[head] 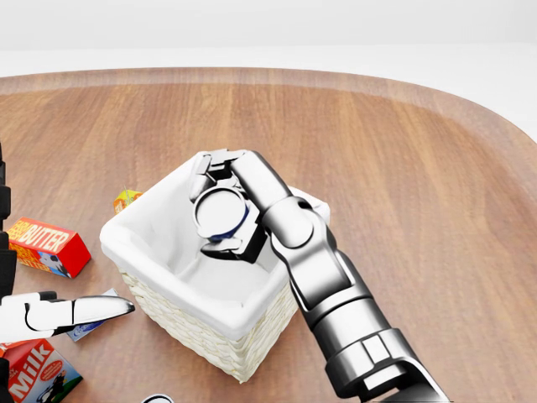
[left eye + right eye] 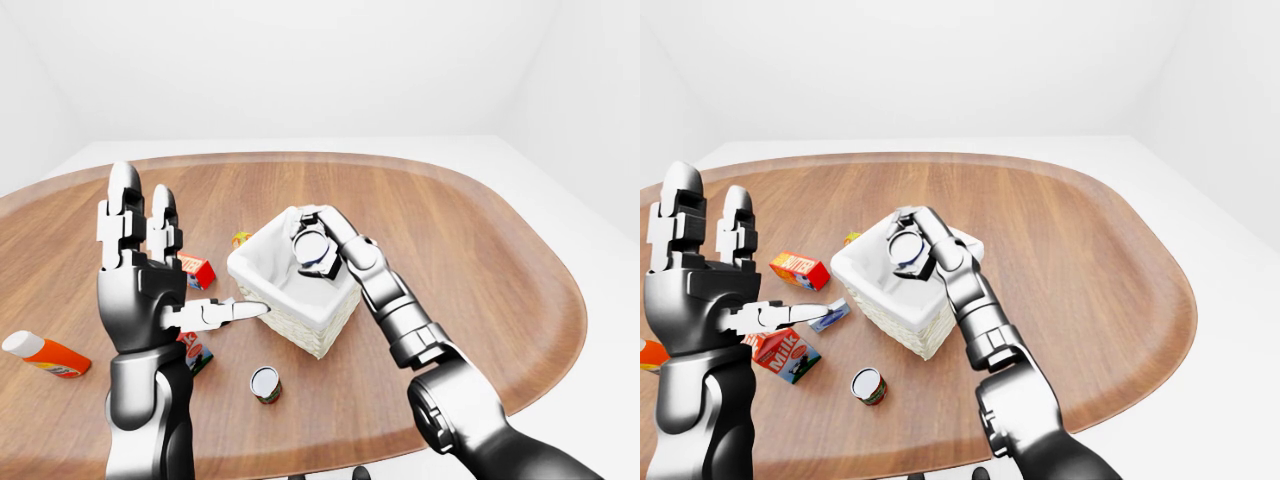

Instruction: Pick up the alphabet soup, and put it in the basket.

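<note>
The alphabet soup can shows its round silver lid. My right hand is shut on it, fingers wrapped round its sides. Hand and can are tilted and sit inside the opening of the white-lined wicker basket, just below its upper rim and above the liner floor. My left hand stands open and upright at the left of the left-eye view, to the left of the basket. Its thumb points toward the basket's lower left wall without touching it.
On the wooden table, left of the basket, lie a red butter box, a milk carton, a small yellow box and a blue packet. A second can stands below the basket. An orange bottle lies far left.
</note>
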{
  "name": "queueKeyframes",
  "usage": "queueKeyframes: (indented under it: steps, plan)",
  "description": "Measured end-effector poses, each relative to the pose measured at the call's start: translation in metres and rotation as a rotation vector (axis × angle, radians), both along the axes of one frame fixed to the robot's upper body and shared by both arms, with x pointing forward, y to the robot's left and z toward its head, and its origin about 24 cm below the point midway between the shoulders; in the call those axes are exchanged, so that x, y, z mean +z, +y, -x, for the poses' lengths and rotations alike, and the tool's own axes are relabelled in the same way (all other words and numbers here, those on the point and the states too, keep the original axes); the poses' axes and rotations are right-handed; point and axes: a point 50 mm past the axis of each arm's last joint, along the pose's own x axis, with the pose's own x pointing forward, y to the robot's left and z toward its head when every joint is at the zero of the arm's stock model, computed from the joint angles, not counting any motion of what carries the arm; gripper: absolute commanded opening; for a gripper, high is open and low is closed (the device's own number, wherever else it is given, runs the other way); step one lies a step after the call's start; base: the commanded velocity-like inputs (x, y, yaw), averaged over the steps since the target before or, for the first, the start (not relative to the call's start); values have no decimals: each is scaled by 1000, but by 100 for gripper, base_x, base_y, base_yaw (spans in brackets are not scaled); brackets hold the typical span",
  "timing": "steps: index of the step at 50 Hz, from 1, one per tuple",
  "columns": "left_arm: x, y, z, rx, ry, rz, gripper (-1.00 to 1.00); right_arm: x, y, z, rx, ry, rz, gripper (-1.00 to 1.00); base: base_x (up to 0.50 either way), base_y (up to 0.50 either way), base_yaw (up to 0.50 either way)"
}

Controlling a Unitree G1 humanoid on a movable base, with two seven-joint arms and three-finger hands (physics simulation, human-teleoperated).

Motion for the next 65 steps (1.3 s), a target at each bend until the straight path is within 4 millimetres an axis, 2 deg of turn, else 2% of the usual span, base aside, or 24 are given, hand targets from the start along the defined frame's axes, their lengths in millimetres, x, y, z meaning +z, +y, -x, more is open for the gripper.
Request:
queueKeyframes:
  steps: [28,29,30,31,32,54,59,65]
  plan:
    - [5,1,2,2,-25,2,100,-13,3,-8,-19,93,51,-100,0,0,0]
    - [5,1,2,2,-26,2,100,-14,3,-8,-18,94,51,-95,0,0,0]
    - [5,1,2,2,-26,2,100,-14,4,-8,-19,96,49,-18,0,0,0]
    - [5,1,2,2,-26,2,100,-13,4,-8,-20,97,47,47,0,0,0]
    - [5,1,2,2,-27,2,100,-13,4,-8,-20,98,44,100,0,0,0]
    - [6,1,3,1,-33,3,100,1,6,-10,-12,64,3,100,0,0,0]
    - [6,1,3,0,-32,4,100,14,8,-9,7,10,-19,100,0,0,0]
    - [6,1,3,0,-30,3,100,46,11,-5,44,-116,-63,100,0,0,0]
